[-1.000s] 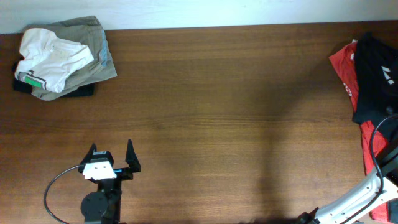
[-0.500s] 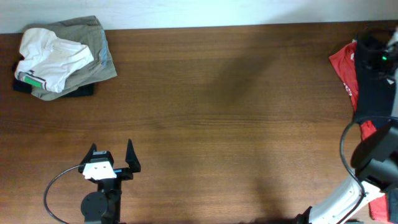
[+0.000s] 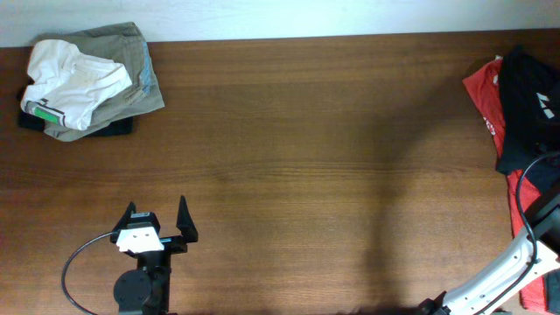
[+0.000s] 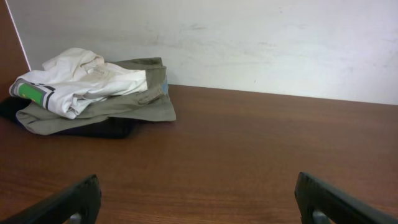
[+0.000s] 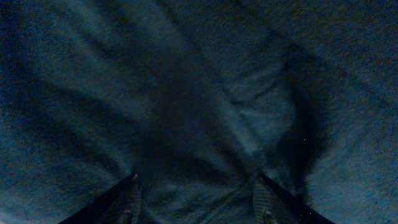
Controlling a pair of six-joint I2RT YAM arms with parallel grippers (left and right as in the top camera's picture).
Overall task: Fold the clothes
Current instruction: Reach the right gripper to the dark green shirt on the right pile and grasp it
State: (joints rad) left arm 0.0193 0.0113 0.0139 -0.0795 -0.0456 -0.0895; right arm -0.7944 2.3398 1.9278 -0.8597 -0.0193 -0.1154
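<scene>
The clothes, a black T-shirt (image 3: 528, 105), lie crumpled at the table's far right edge on top of a red garment (image 3: 479, 92). In the right wrist view the dark fabric (image 5: 199, 93) fills the whole picture, very close. My right gripper (image 5: 198, 194) hovers right over it, fingers apart, with wrinkled cloth showing between them. The overhead view shows only that arm's white link (image 3: 499, 280) at the bottom right, not its gripper. My left gripper (image 3: 157, 207) rests wide open near the front left, over bare wood (image 4: 199, 199), holding nothing.
A pile of folded clothes (image 3: 87, 79), white on olive on dark, sits in the back left corner (image 4: 93, 93) against the white wall. A black cable (image 3: 522, 188) loops beside the right arm. Brown wooden table (image 3: 306, 157) spans between the two piles.
Half a second ago the right arm reached over the black T-shirt at the back right; now it is back at the right edge, jaws apart. The left arm has not moved.
</scene>
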